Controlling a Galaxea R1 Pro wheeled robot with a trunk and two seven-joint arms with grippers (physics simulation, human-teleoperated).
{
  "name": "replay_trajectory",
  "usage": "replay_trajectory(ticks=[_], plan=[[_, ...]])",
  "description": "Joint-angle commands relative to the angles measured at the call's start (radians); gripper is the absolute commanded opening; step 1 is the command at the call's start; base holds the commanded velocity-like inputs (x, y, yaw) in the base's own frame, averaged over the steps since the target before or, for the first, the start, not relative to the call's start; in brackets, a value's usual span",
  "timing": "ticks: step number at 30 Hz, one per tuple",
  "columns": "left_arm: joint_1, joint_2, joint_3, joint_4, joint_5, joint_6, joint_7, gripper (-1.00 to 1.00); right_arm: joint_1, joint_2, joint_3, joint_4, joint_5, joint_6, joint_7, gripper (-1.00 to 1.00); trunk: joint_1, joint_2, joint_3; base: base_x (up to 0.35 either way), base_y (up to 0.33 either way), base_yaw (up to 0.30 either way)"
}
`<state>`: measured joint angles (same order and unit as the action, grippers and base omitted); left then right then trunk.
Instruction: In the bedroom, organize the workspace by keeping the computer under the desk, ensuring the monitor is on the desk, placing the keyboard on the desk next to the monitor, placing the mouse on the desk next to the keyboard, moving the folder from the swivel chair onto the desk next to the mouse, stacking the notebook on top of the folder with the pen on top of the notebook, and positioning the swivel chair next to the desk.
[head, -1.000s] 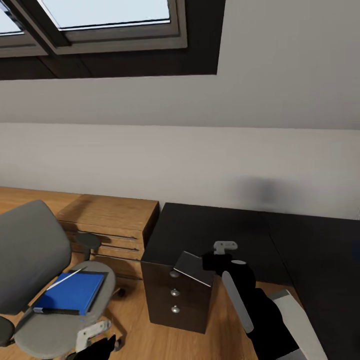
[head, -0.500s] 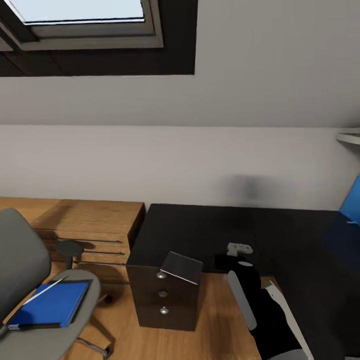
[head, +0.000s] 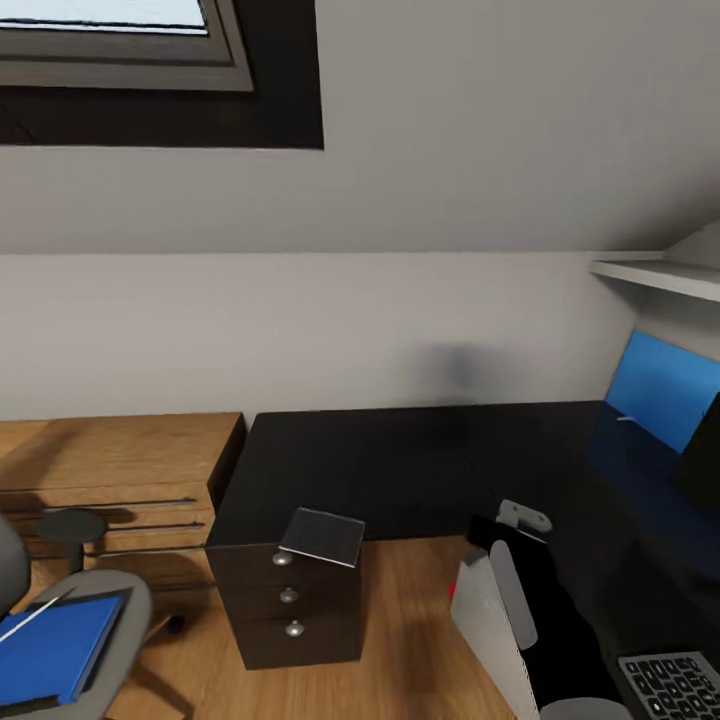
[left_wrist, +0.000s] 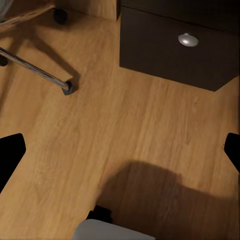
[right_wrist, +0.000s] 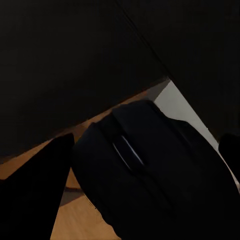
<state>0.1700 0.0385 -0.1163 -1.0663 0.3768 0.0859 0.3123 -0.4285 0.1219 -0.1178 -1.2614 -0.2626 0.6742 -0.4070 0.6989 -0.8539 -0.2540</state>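
My right gripper (right_wrist: 142, 165) is shut on the dark rounded mouse (right_wrist: 150, 190), held over the glossy black desk (head: 400, 470). In the head view the right arm (head: 530, 600) reaches to the desk's inner edge, in front of the light grey computer (head: 480, 625) on the floor. The notebook (head: 322, 536) lies on the desk corner above the drawer unit (head: 290, 610). The swivel chair (head: 110, 610) at the lower left carries the blue folder (head: 50, 650) with a thin white pen (head: 30, 620) on it. The keyboard (head: 680, 685) shows at the lower right. My left gripper (left_wrist: 120, 150) hangs open over the wood floor.
A low light-wood shelving counter (head: 110, 460) stands left of the desk. A blue wall panel (head: 660, 385) and a white shelf (head: 650, 275) are at the right. The left wrist view shows a chair base leg (left_wrist: 40, 72) and a drawer knob (left_wrist: 188, 39).
The head camera has swung right: chair and folder slid toward the picture's left edge, and the blue panel, shelf, computer and keyboard came into view. The right arm still holds over the desk edge.
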Motion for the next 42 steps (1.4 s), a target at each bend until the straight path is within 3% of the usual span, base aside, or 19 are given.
replay_trajectory(ticks=[1, 6, 14, 38, 41, 42], plan=[[0.0, 0.001, -0.003, -0.003, 0.007, 0.004, 0.008, 1.0, -0.001, 0.0, -0.005, 0.0, -0.01, 0.001, -0.019, -1.0, 0.0, -0.001, -0.001, 0.0, 0.0, -0.3], [0.0, 0.001, -0.003, -0.003, 0.007, 0.003, 0.008, 1.0, -0.001, -0.001, -0.018, 0.002, -0.01, -0.036, -0.075, -1.0, 0.0, -0.001, -0.001, 0.0, 0.0, -0.3], [0.0, 0.001, -0.002, -0.003, 0.007, 0.003, 0.008, 1.0, -0.001, 0.0, -0.019, 0.071, -0.011, -0.155, -0.09, -1.0, 0.0, -0.001, -0.001, 0.0, 0.0, -0.3], [0.0, 0.004, 0.0, -0.006, 0.008, 0.003, 0.01, 1.0, -0.002, 0.001, -0.01, 0.104, -0.012, -0.169, -0.088, -1.0, 0.0, -0.001, -0.001, 0.0, 0.0, -0.277], [0.0, 0.004, 0.0, -0.006, 0.008, 0.003, 0.009, 1.0, -0.002, 0.001, 0.004, 0.105, -0.011, -0.17, -0.085, -1.0, 0.0, -0.001, -0.001, 0.0, 0.0, -0.045], [0.0, 0.004, 0.0, -0.006, 0.008, 0.003, 0.009, 1.0, -0.003, 0.0, 0.028, 0.105, -0.011, -0.17, -0.083, -1.0, 0.0, -0.001, -0.001, 0.0, 0.0, -0.016]])
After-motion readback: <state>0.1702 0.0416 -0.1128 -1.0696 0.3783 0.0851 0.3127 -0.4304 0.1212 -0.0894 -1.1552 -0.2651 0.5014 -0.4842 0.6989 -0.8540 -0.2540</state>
